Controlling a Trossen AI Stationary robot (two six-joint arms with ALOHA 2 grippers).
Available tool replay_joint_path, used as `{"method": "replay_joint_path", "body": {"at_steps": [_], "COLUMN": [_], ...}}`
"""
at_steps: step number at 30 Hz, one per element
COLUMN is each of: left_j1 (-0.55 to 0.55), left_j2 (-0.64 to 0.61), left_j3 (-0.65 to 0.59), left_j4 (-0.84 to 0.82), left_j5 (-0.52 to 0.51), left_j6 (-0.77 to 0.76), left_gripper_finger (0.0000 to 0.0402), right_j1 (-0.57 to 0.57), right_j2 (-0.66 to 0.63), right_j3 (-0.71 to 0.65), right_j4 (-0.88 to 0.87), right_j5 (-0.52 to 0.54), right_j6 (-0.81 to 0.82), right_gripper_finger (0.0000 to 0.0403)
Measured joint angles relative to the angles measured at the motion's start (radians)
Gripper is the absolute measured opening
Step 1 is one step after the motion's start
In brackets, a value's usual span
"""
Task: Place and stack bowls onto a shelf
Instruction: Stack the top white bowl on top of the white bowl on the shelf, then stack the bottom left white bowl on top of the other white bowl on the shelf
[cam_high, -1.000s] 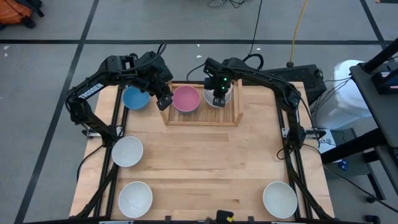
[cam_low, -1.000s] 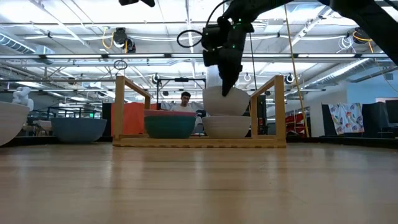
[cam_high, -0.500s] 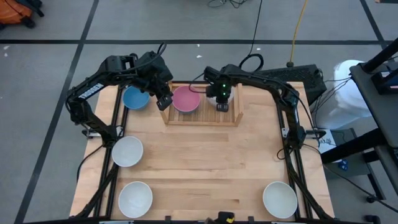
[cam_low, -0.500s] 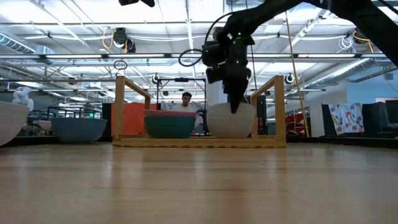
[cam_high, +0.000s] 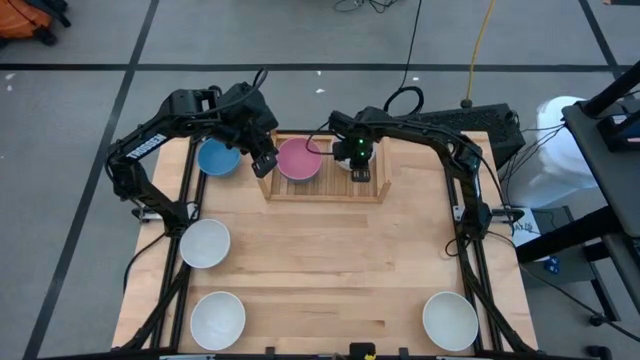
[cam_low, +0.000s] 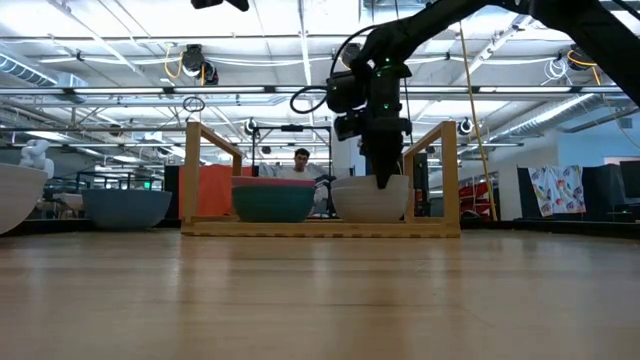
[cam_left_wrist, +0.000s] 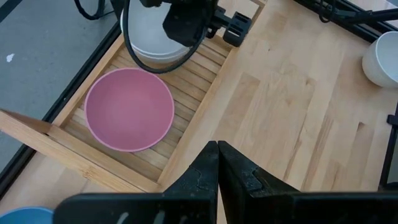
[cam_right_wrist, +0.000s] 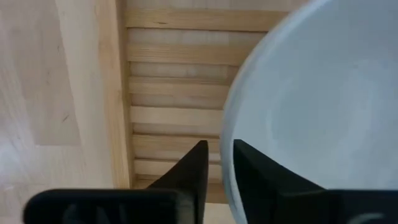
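White bowl (cam_right_wrist: 311, 106) rim sits between the right gripper (cam_right_wrist: 217, 165) jaws, slightly parted, at the shelf's (cam_high: 325, 190) right end. Left gripper (cam_left_wrist: 217, 163) jaws pressed together, empty, near the shelf's left panel. Pink bowl (cam_high: 298, 158) rests in the shelf's left half; only the low view shows teal beneath it.

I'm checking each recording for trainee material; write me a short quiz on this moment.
1. True or false: the pink bowl sits inside the shelf.
2. How many loose white bowls lie on the table, outside the shelf? A two, B three, C five.
3. Fill in: the ___ pincer stands open astride the rim of the shelved white bowl.
Key: 1 true; 2 B; 3 right.
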Motion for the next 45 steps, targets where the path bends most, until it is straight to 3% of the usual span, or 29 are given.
{"method": "replay_joint_path", "body": {"at_steps": [8,14,26,37,45], "left_j1": [0.000,0.000,-0.029,-0.033,-0.062], "left_j2": [0.000,0.000,0.002,0.026,0.025], "left_j3": [0.000,0.000,0.000,-0.009,-0.142], "left_j4": [0.000,-0.042,-0.090,-0.091,-0.145], "left_j5": [0.000,0.000,0.064,0.079,0.113], "left_j6": [0.000,0.017,0.244,0.122,0.070], "left_gripper_finger": [0.0006,0.0006,0.0002,0.0061,0.0087], "right_j1": [0.014,0.028,0.047,0.046,0.047], "right_j2": [-0.052,-0.161,-0.472,-0.679,-0.762], "right_j3": [0.000,0.000,0.000,0.000,0.000], "right_j4": [0.016,0.011,0.062,0.155,0.160], "right_j5": [0.006,0.007,0.008,0.012,0.167], "right_j6": [-0.041,-0.048,-0.048,0.029,0.046], "right_gripper_finger": [0.0136,0.0162,0.0164,0.0164,0.0164]}}
